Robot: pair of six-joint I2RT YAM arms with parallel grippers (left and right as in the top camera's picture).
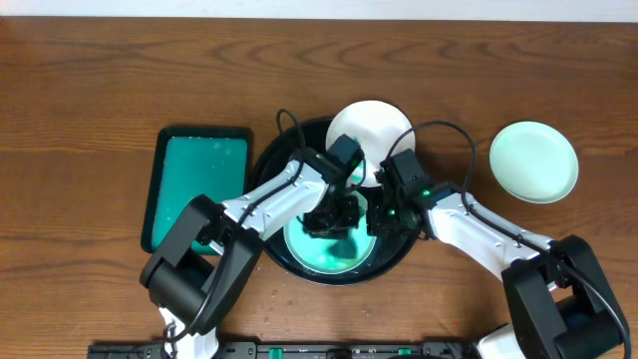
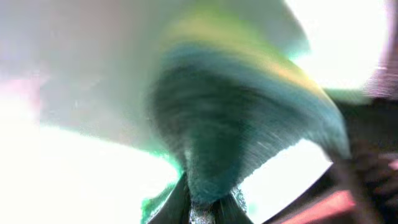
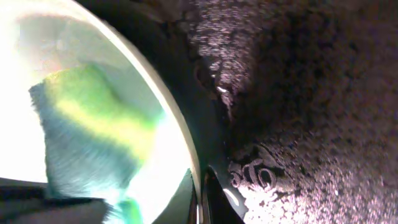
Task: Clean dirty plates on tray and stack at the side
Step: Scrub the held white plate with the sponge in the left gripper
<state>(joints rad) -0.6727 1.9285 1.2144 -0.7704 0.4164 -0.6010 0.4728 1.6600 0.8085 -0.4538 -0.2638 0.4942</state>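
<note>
The black round tray (image 1: 274, 165) sits mid-table. One plate (image 1: 334, 254) lies in its near part, and a second plate (image 1: 371, 128) rests at its far rim. A third plate (image 1: 533, 161) lies on the table at the right. My left gripper (image 1: 334, 214) is shut on a green, yellow and teal cloth (image 2: 249, 124) and presses it on the near plate (image 2: 74, 174). My right gripper (image 1: 384, 221) is shut on that plate's right rim (image 3: 177, 134), with its fingers (image 3: 202, 202) either side of the edge. The cloth (image 3: 93, 137) also shows in the right wrist view, and so does the tray floor (image 3: 311, 93).
A green rectangular tray (image 1: 199, 184) with a black rim lies left of the round tray. Black cables arc over the far side of the round tray. Wooden table surrounds everything.
</note>
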